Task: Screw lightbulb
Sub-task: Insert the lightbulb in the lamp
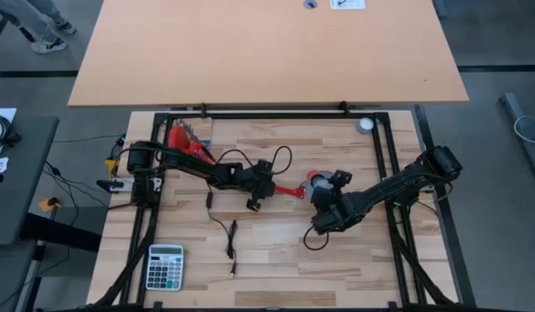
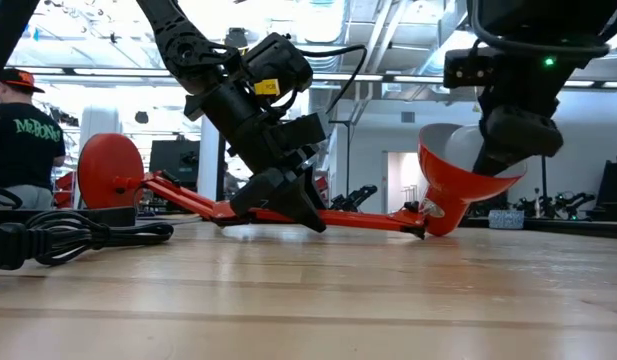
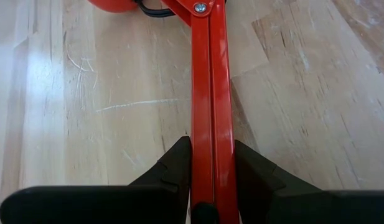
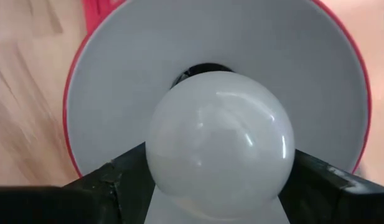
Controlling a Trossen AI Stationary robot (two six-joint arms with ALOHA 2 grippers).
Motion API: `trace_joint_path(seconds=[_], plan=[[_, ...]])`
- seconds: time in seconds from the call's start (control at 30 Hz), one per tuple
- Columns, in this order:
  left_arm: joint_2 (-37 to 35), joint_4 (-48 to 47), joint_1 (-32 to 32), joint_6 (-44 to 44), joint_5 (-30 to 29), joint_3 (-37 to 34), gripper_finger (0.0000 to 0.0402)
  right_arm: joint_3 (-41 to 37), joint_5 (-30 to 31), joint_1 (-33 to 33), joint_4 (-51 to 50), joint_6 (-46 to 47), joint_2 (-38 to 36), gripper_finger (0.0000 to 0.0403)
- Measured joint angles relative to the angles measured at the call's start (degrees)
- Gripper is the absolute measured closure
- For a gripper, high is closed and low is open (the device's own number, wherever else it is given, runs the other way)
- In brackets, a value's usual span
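Stretching across the wooden table (image 1: 276, 260) lies the red lamp (image 2: 288, 212), flat on its side, and the left gripper (image 3: 210, 168) has its fingers clamped on the lamp's arm, pinning it steady. Over at the shade (image 4: 104, 68), the right gripper (image 4: 220, 186) reaches inside, fingers closed around the lightbulb (image 4: 220, 143). The bulb's nose points at the dark socket (image 4: 201, 70) deep in the shade. Its base is hidden, so whether threads have caught, I can't tell. By my read, seating and twisting remain.
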Motion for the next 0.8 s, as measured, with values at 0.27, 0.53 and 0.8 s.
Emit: trace_joint_path(seconds=[0.27,0.53,0.8], plan=[[0.00,-0.02,0.00,-0.04,0.02,0.00,0.0320,0.00,-2.43,-0.01,0.43,19.95,0.00,0.0110],[0.00,0.02,0.00,-0.15,0.02,0.00,0.0320,0.00,-3.05,-0.41,1.10,34.27,0.00,0.0111],[0.00,0.24,0.04,-0.61,-0.06,0.00,0.0320,2.40,-6.45,-0.62,-1.70,39.63,0.06,0.0079]])
